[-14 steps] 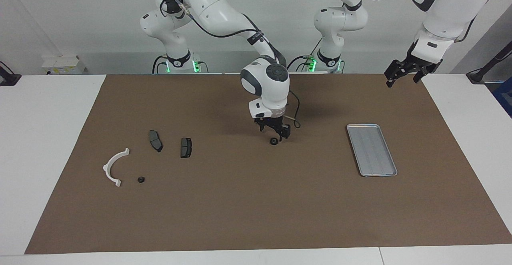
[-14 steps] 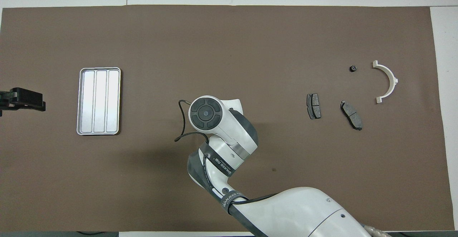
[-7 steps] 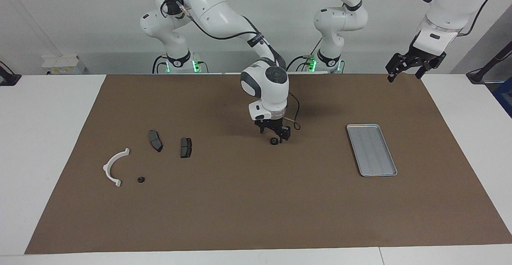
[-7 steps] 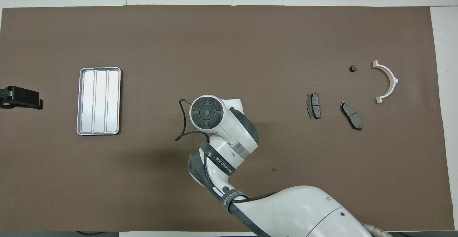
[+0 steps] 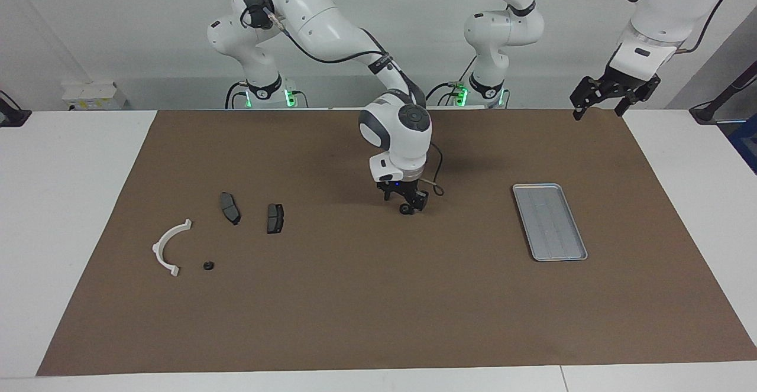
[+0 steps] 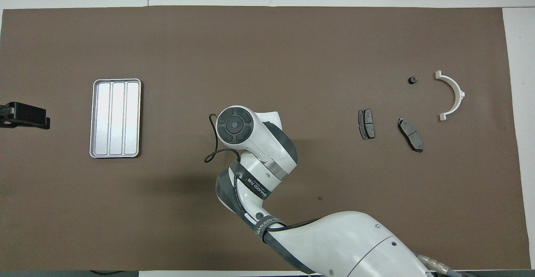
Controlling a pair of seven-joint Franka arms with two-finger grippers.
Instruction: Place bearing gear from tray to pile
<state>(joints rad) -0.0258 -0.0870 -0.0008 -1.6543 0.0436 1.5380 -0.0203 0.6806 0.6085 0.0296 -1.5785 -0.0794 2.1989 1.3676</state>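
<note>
Starting with the facing view, the right arm is being held low over the middle of the brown mat, its jaws set down around the small black gear. Whether they are gripping it cannot be told. The gear is lying on the surface between the tray and the pile, well apart from both. The tray is lying bare. The pile is made up of a white bracket, two dark pads and a second small gear. The left arm is being kept waiting, raised near its own end of the surface, jaws wide.

In the overhead view, the gear is being hidden by the right arm's wrist. The tray and bracket are lying toward opposite ends of the mat.

The grip is probably best being centred on the gear and closed fully before lifting. The gear should then be carried low and let go beside the pads without them being knocked.
</note>
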